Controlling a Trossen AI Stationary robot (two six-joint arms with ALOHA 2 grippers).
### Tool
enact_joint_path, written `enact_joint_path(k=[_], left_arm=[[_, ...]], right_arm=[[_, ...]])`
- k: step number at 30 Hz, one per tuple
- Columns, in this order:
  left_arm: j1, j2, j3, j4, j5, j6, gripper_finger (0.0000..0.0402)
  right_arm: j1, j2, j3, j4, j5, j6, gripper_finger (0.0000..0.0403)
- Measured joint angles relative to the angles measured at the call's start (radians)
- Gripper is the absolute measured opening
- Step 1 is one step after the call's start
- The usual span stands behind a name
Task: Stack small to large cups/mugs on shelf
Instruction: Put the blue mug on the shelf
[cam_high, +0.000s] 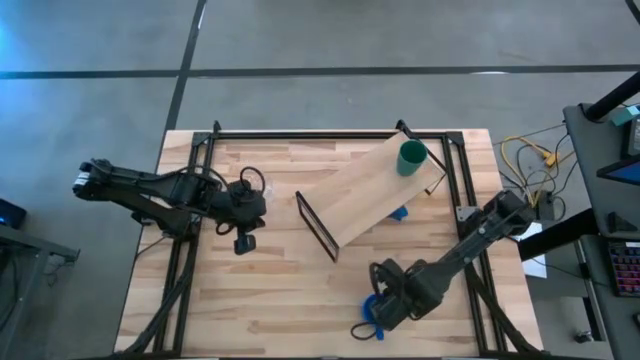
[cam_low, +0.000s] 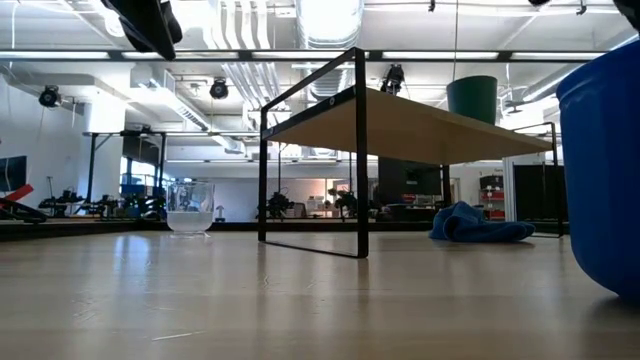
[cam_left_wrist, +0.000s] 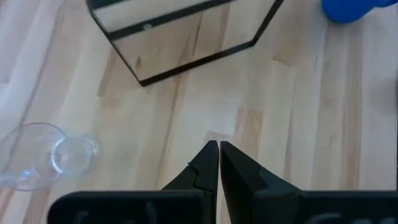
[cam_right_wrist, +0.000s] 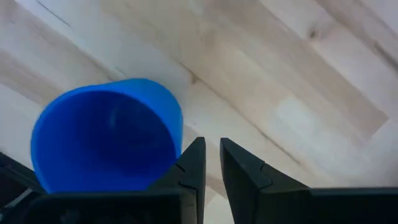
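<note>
The bright blue mug stands upright on the table near its near edge, a little right of the middle, large at the right of the low view. My right gripper hovers at the mug's rim with only a narrow gap between its fingers. The dark green cup stands on the shelf at its far right end. The clear glass cup stands on the table left of the shelf. My left gripper is shut above the table between the glass cup and the shelf's near leg frame, holding nothing. My right gripper comes down from above beside the blue mug's rim. One finger overlaps the mug's wall in the wrist view. I cannot tell whether it touches the mug. Bare table shows through the gap between the fingers.
A crumpled blue cloth lies on the table under the shelf's right part. The shelf stands askew in the table's middle on black wire legs. A black rail frame runs along the table's edges. Bare wood lies between the two grippers.
</note>
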Motion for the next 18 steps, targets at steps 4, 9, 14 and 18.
enact_joint_path(k=[4, 9, 14, 18], left_arm=[[0.0, 0.024, 0.0, 0.0, 0.038, 0.0, 0.0002], [0.0, 0.046, 0.001, 0.001, 0.042, -0.001, 0.0002], [-0.001, 0.058, 0.001, 0.001, 0.043, 0.0, 0.0002], [0.0, 0.057, 0.001, 0.0, 0.043, 0.0, 0.0002]], right_arm=[[-0.002, 0.012, 0.008, 0.006, -0.025, 0.002, 0.0043], [-0.002, -0.019, 0.009, 0.033, -0.036, 0.031, 0.0043], [-0.002, -0.031, 0.01, 0.071, -0.052, 0.029, 0.0043], [-0.002, -0.016, 0.01, 0.08, -0.075, 0.009, 0.0043]])
